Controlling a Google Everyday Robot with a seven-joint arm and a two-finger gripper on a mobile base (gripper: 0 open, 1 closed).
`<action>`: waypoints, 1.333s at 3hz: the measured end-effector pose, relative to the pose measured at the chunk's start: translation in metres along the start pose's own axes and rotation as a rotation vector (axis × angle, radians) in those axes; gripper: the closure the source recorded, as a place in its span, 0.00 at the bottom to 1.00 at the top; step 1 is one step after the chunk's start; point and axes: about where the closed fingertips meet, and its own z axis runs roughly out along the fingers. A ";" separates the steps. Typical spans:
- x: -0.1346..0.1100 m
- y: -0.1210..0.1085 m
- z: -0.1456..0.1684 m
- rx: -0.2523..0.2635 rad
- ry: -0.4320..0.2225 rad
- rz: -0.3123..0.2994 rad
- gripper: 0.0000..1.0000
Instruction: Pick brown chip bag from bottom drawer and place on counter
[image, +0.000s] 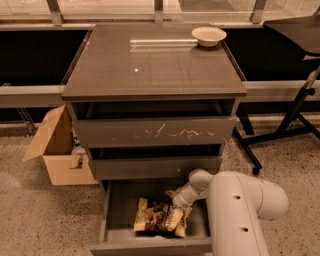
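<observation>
Nearest the camera, the robot's bulky white arm (240, 220) bends down into the pulled-out bottom drawer (107, 220), the lowest and deepest of the three dark grey drawers with a plain flat front and a grey inside. The crinkly dark-brown chip bag (159, 219) with cream ends and pale lettering lies flat on the drawer floor, a little right of centre, its foil creased and puffed. The two-finger gripper (176, 199) sits low in the drawer at the bag's upper right end, touching it or just above it; whether it is open or clamped on the foil I cannot tell. The step in hand looks like the reach and grasp, with the bag not yet lifted. The next move likely calls for a firm pinch on the crumpled end, then a lift clear of the narrower middle drawer (155, 168) and the scratched upper drawer front (155, 133) before the swing up to the counter (150, 70), the glossy dark grey-brown cabinet top. A shallow cream bowl (209, 35) stands at its far right corner.
</observation>
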 end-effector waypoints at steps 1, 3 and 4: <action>0.013 -0.011 0.029 -0.011 0.023 0.012 0.00; 0.029 -0.021 0.062 -0.029 0.024 0.029 0.43; 0.019 -0.019 0.051 -0.025 -0.050 0.001 0.73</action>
